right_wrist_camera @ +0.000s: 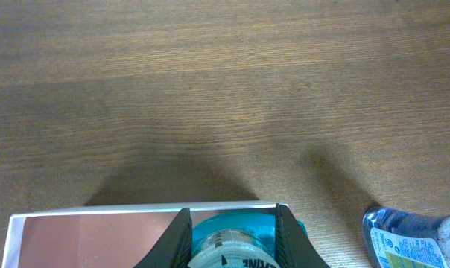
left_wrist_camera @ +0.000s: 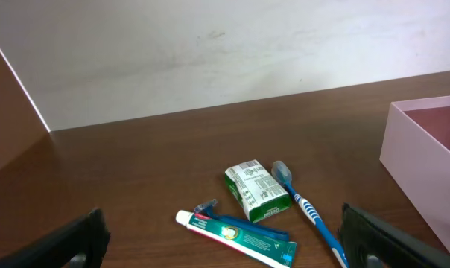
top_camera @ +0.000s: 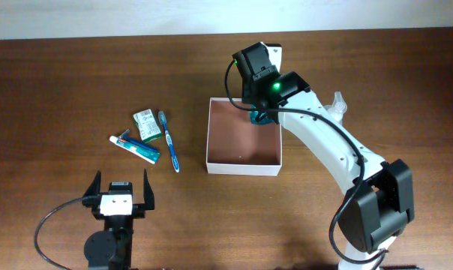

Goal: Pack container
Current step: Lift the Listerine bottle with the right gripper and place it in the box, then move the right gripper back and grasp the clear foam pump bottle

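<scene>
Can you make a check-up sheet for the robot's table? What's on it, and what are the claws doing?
Surface: brown wooden table, no spills seen.
Job's things: container open, its floor bare. To its left lie the green-white packet, blue toothbrush and toothpaste tube. The clear bottle is on its right.
Clutter: nothing seen.
Grippers: left gripper open and empty. Right gripper shut on a teal round item at the container's far right corner.
Cables: black cables loop off both arms, the right one passing over the container's corner and the teal item.
Surroundings: white wall behind the table.
</scene>
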